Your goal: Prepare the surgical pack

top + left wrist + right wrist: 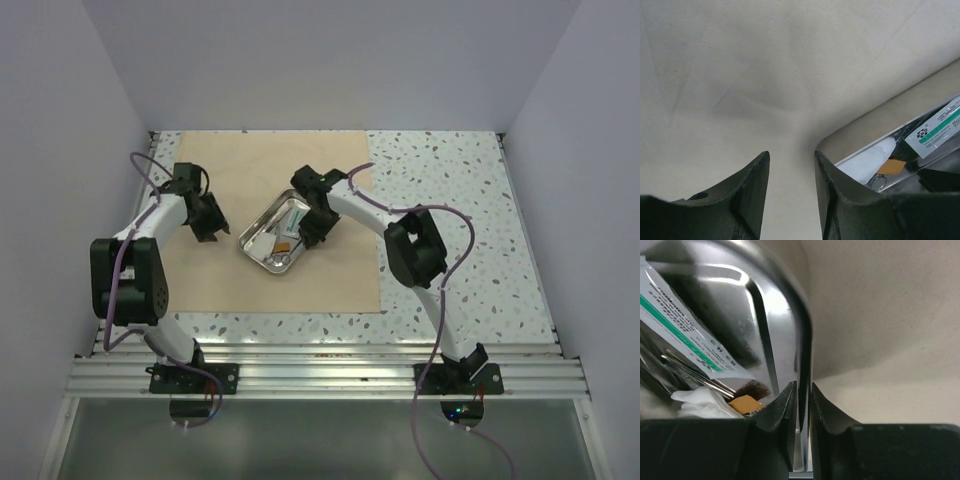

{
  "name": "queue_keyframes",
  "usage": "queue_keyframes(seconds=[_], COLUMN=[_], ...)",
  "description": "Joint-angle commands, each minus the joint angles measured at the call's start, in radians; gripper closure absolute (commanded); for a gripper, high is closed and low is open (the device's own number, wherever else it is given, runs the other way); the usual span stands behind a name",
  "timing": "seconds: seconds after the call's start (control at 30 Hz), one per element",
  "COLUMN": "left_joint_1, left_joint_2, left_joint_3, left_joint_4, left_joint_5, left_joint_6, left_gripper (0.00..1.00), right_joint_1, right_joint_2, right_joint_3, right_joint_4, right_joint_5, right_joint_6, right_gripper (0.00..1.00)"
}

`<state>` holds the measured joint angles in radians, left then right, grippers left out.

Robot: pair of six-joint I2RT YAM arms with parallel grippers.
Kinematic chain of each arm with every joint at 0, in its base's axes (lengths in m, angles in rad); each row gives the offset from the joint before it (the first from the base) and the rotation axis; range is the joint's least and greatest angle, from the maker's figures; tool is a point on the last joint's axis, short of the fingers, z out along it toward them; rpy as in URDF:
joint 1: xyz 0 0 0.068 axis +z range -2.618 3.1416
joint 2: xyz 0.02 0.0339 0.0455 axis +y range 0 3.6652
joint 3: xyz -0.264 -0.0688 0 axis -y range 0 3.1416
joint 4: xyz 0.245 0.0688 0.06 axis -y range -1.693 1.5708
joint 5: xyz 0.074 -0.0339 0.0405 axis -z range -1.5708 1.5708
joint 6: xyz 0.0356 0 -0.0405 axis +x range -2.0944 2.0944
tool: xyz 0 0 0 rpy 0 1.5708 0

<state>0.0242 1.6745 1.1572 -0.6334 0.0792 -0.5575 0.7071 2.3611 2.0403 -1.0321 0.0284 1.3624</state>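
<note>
The steel tray, loaded with packet and gauze, sits on the tan sheet; folding the sheet over it seems left to do; the right tool straddles the tray's rim, whether clamped I cannot tell; the left tool hangs open, empty, just beside it.

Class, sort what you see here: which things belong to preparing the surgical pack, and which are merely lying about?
Belong to the job: tan sheet; steel tray; green-striped packet; gauze; scissors; small orange packet.

Just there: speckled table; aluminium rails; purple cables.
</note>
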Motion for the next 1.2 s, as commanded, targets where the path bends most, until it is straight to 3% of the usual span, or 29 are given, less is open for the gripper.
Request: queue_keyframes(seconds=[0.0,0.07,0.2,0.3,0.43,0.53,0.67,0.73,0.87,1.0,1.17], left_joint_1=[0.010,0.010,0.017,0.028,0.031,0.031,0.029,0.031,0.031,0.031,0.031], left_joint_2=[0.017,0.030,0.051,0.059,0.063,0.051,0.062,0.053,0.054,0.092,0.166], left_joint_3=[0.055,0.070,0.102,0.122,0.115,0.078,0.023,-0.019,-0.045,-0.047,-0.021], left_joint_4=[0.001,0.001,-0.009,-0.020,-0.031,-0.034,-0.051,-0.049,-0.086,-0.107,-0.114], left_joint_5=[0.014,0.019,0.014,0.005,0.004,0.005,0.036,0.059,0.028,0.017,0.027], left_joint_6=[0.002,0.007,0.021,0.028,0.039,0.047,0.054,0.053,0.048,0.053,0.041], left_gripper=[0.55,0.55,0.55,0.54,0.56,0.58,0.70,0.75,0.81,0.82,0.81], right_joint_1=[0.011,0.009,0.000,-0.027,-0.092,-0.151,-0.242,-0.274,-0.287,-0.304,-0.331], right_joint_2=[-0.026,-0.033,-0.071,-0.137,-0.264,-0.307,-0.249,-0.170,0.016,0.102,0.047], right_joint_3=[0.028,0.029,0.047,0.060,0.000,-0.070,-0.127,-0.056,0.171,0.207,-0.027], right_joint_4=[-0.002,0.003,0.012,0.032,0.182,0.308,0.434,0.425,0.369,0.362,0.394], right_joint_5=[-0.062,-0.073,-0.099,-0.071,-0.087,-0.114,-0.160,-0.199,-0.183,-0.183,-0.131], right_joint_6=[0.027,-0.020,-0.156,-0.313,-0.620,-0.751,-0.807,-0.880,-0.971,-0.979,-0.924], right_gripper=[0.77,0.70,0.44,0.41,0.38,0.36,0.48,0.57,0.84,0.88,0.88])
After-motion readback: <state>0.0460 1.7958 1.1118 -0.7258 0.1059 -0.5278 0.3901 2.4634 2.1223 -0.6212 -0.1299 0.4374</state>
